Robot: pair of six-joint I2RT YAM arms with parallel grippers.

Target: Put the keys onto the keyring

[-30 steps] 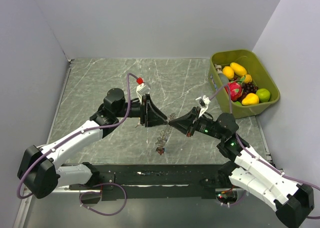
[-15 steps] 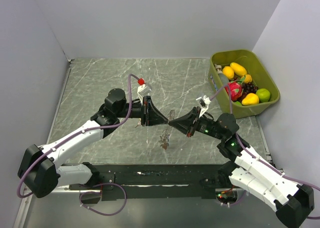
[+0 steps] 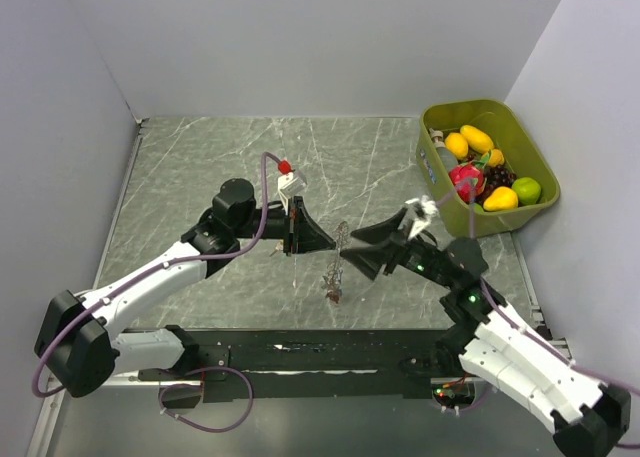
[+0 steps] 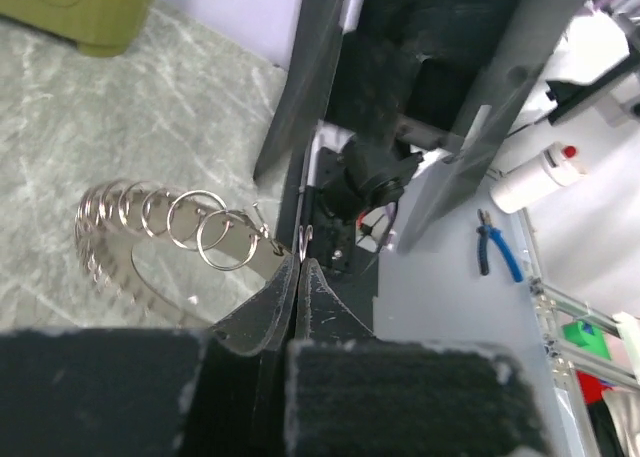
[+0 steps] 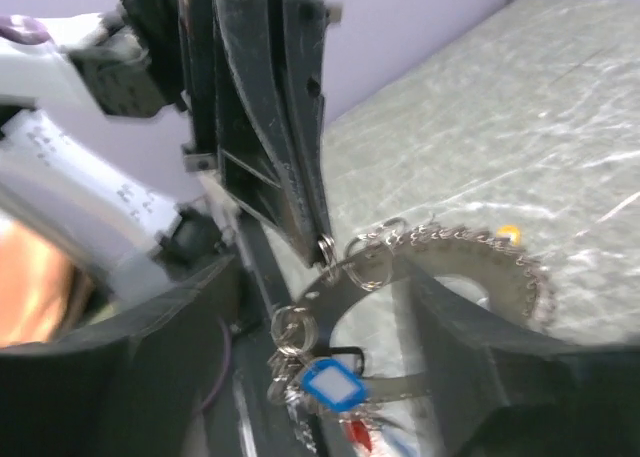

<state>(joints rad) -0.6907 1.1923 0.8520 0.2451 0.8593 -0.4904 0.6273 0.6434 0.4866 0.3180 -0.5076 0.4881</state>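
Observation:
The keyring (image 5: 470, 245), a thin metal band threaded with several small split rings, hangs above the table between the two arms. My left gripper (image 4: 300, 261) is shut on its near end, the ring's coils (image 4: 160, 215) curving away to the left. In the top view the left gripper (image 3: 331, 243) pinches the keyring (image 3: 341, 239), and the keys (image 3: 333, 293) dangle below it. Those keys (image 5: 335, 382) carry a blue tag and a red one. My right gripper (image 5: 330, 317) stands open around the ring, its fingers (image 5: 470, 322) clear of the metal; from above the right gripper (image 3: 358, 255) sits just right of the ring.
A green bin (image 3: 530, 142) holding coloured fruit sits at the back right corner. White walls close in the marble table (image 3: 200, 167) on three sides. A black rail (image 3: 320, 355) runs along the near edge. Blue pliers (image 4: 495, 257) and a white bottle (image 4: 540, 172) lie beyond the table.
My left gripper has closed onto the keyring. My right gripper has opened and let go of it, drawing back slightly. The keys now hang a little further right.

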